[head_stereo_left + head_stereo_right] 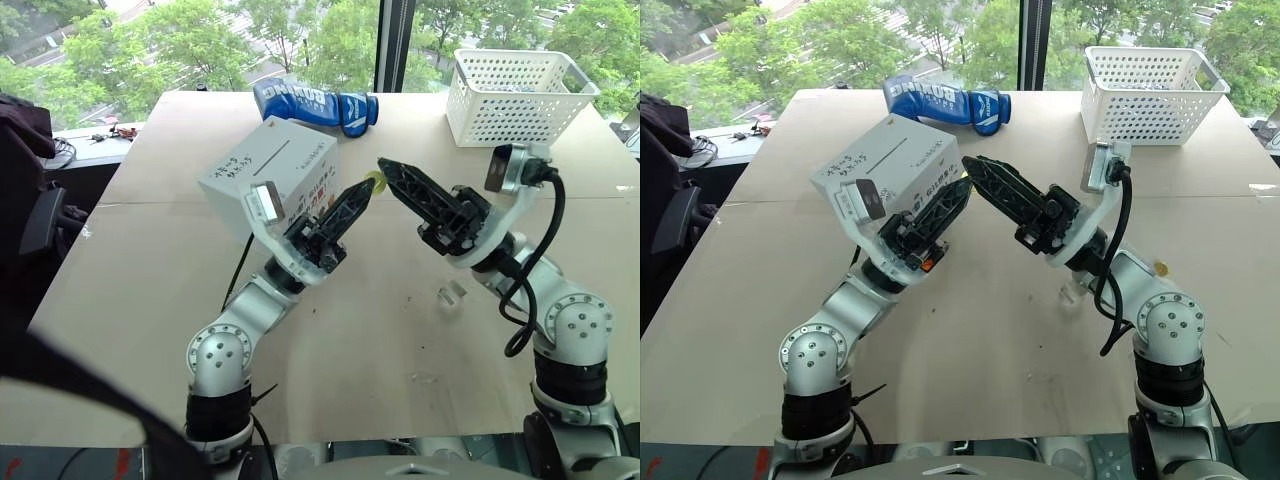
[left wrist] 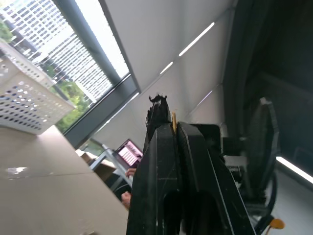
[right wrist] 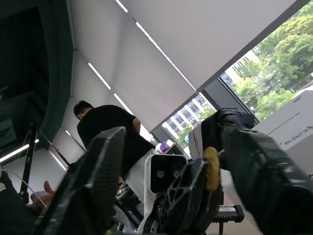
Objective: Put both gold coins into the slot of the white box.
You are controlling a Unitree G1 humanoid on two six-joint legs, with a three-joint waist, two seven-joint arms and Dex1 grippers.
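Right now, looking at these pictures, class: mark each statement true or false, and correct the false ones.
1. The left pincer grips a coin. True.
2. The right pincer is shut on that coin. False: it is open, its fingers either side of the left pincer's tip.
3. The slot is on the box's upper face. True.
4. The basket stands on the box. False: it stands on the table, apart from the box, near the far right corner.
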